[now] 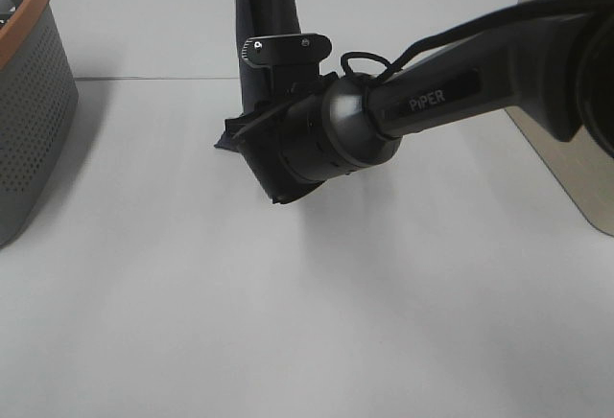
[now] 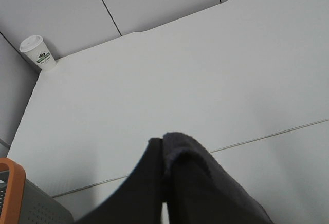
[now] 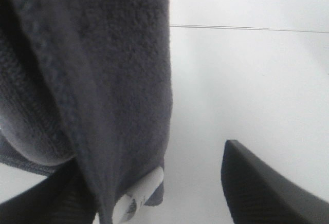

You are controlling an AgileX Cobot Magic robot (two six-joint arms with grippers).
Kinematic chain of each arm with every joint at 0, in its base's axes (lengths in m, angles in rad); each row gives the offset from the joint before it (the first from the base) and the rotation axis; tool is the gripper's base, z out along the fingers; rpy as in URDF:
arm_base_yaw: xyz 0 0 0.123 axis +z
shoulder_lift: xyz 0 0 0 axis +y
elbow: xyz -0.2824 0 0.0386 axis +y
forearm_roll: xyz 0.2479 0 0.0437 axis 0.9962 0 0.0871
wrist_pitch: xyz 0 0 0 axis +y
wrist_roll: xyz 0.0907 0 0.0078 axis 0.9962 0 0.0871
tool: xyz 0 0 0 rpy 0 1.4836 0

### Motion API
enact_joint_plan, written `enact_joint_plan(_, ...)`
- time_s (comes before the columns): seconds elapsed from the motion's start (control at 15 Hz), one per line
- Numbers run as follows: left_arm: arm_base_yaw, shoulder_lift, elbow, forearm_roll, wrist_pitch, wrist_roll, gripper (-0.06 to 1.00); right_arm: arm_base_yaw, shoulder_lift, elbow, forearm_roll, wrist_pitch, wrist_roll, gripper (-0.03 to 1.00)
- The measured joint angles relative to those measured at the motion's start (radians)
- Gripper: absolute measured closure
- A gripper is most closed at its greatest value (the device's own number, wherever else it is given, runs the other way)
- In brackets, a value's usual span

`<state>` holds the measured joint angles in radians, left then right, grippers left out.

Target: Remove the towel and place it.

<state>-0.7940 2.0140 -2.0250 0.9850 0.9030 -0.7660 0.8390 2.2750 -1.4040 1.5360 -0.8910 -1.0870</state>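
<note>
The dark terry towel hangs in a long fold from above the exterior high view down to the white table. In the left wrist view my left gripper is shut on the towel, which drapes over one finger. My right arm reaches across from the right to the towel's lower end. In the right wrist view my right gripper stands open. The towel and its white tag hang near one finger, and a wide gap separates them from the other finger.
A grey perforated basket with an orange rim stands at the left edge, also seen from the left wrist. A pale basket stands at the right edge. A paper cup sits at a far table corner.
</note>
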Motion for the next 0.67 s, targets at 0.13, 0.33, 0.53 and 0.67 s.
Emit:
enact_joint_plan(0.13,0.000,0.008,0.000,0.007,-0.002,0.001,0.94,0.010,0.000,0.000,0.006,0.034,-0.040,0.34)
enact_joint_plan(0.33,0.000,0.019,0.000,0.013,-0.002,0.016,0.94,0.022,0.000,-0.001,0.008,0.049,-0.170,0.38)
enact_joint_plan(0.53,0.000,0.019,0.000,0.031,-0.004,0.019,0.94,0.023,0.000,-0.001,0.084,0.049,-0.285,0.43)
enact_joint_plan(0.67,0.000,0.019,0.000,0.033,-0.004,0.021,0.94,0.023,0.000,-0.001,0.133,0.058,-0.310,0.43)
